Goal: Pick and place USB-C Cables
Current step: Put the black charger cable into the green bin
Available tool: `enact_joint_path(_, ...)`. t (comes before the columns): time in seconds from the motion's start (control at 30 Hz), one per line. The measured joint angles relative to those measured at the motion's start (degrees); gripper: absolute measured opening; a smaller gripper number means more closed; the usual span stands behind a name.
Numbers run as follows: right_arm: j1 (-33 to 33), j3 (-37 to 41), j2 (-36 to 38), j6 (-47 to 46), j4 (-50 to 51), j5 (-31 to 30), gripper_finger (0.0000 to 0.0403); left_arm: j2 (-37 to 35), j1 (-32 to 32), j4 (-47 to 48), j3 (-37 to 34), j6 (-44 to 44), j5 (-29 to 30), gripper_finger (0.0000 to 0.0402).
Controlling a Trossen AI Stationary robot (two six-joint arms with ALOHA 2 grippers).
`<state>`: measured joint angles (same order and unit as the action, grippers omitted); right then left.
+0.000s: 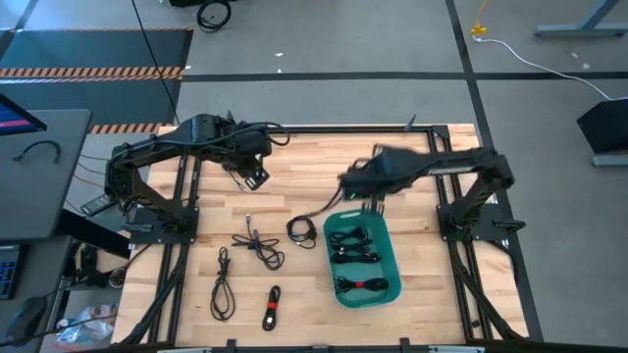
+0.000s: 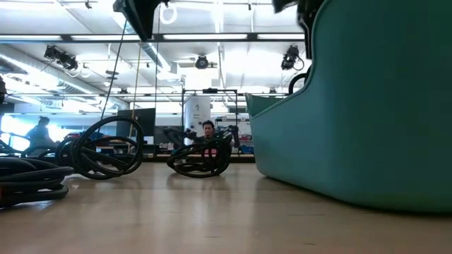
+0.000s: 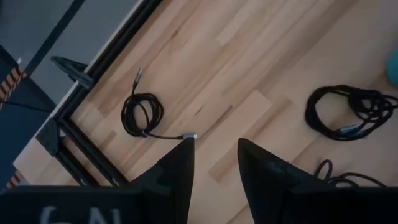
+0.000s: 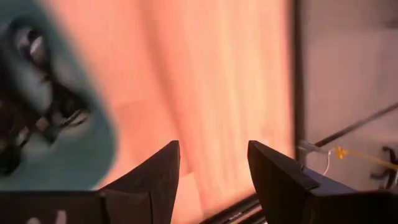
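right gripper [image 4: 211, 168] is seen released and empty above the teal tub [image 1: 391, 257], which holds three usb-c cables [image 1: 355, 259]; five others [image 1: 257, 247] lie on the table [image 1: 314, 167]. left gripper [image 3: 214, 163] released, raised.

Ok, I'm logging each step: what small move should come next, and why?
Probably the right gripper, open and empty above the teal tub, should swing away from the tub, toward the table's back right. Three bundles already lie in the tub.
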<state>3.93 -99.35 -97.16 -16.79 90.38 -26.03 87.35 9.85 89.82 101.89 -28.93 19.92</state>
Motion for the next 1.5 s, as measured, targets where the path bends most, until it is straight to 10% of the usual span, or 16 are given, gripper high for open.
enact_joint_path(0.53, -6.0, 0.0, 25.4, -10.8, -2.4, -4.5, 0.0186, -6.1, -0.7, -16.3, -25.5, -4.0, -9.5, 0.013)
enact_joint_path(0.97, -6.0, 0.0, 28.7, -10.2, -3.3, -4.4, 0.0186, -7.7, -19.9, -31.5, -41.4, -35.6, -23.8, 0.013)
enact_joint_path(1.5, -6.0, 5.1, 26.7, -3.8, -11.6, -4.3, 0.0186, -4.7, -45.0, -42.5, -41.6, -80.6, -10.1, 0.0119)
